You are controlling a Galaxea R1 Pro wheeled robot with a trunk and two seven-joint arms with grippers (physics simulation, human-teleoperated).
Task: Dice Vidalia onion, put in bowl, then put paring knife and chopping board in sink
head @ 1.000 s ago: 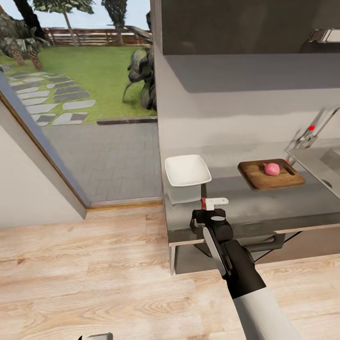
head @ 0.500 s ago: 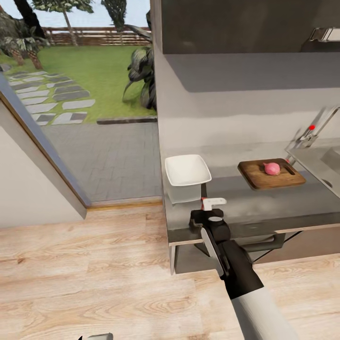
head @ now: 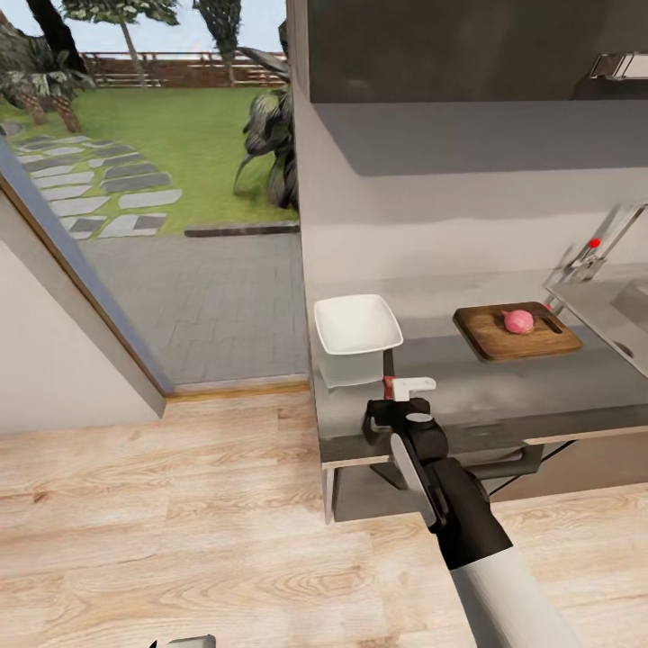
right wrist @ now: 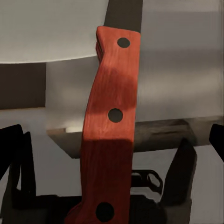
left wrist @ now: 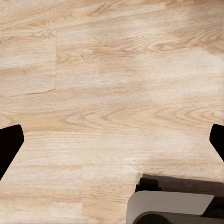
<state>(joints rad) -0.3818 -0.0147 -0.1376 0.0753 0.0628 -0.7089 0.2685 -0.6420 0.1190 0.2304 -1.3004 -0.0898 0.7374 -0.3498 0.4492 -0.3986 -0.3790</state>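
Observation:
The paring knife (right wrist: pixel 109 116) has a red riveted handle and a dark blade, and it lies on the counter below my right gripper (right wrist: pixel 105 158), which is open around the handle. In the head view my right gripper (head: pixel 393 398) is over the knife (head: pixel 389 378) near the grey countertop's (head: pixel 504 391) front edge, just in front of the white square bowl (head: pixel 357 326). The pinkish Vidalia onion (head: pixel 518 321) rests on the brown chopping board (head: pixel 490 340), to the right of the bowl. The sink (head: pixel 621 310) lies at the far right. My left gripper (left wrist: pixel 112 142) is open above the wood floor.
A chrome tap (head: pixel 598 243) with a red knob stands behind the sink. Dark upper cabinets (head: pixel 468 45) hang over the counter. A glass wall to the garden (head: pixel 135 180) runs along the left. The pale wood floor (head: pixel 180 504) stretches in front of the counter.
My right arm swayed slightly left and back to the right above the knife, which lay still. The onion, board and bowl have not moved.

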